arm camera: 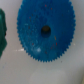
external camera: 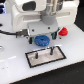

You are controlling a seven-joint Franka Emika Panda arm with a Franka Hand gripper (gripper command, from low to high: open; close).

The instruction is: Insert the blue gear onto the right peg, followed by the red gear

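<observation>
Blue gear [external camera: 42,39] lies flat on the white tabletop [external camera: 12,70], directly under the claw [external camera: 44,36], whose white body hangs low over it and hides part of its far side in the exterior view. How far the claw is spread cannot be told: its fingertips are blurred against the gear in the exterior view, and the wrist view shows no finger at all. Whether it touches the gear is likewise unclear.

In the wrist view the blue gear [arm camera: 44,31] fills most of the picture, seen from straight above, with its dark centre hole and a toothed rim standing clear against the pale tabletop [arm camera: 65,70]. A dark green shape [arm camera: 2,31] sits at one edge of that picture, just beside the gear's rim; what it is cannot be told.

Out from the claw, the red gear [external camera: 63,32] rests on the tabletop toward the exterior view's right, near the arm's body and apart from the blue gear. In front of the blue gear lies the grey, black-rimmed plate [external camera: 45,55], its near edge close to the gear's rim. The right peg [external camera: 52,50] stands upright on it, with a twin peg [external camera: 49,50] well apart from it, toward the plate's left side. The tabletop in front of the plate and toward the exterior view's left is bare white. A dark cable [external camera: 11,33] runs across the tabletop toward the exterior view's left.
</observation>
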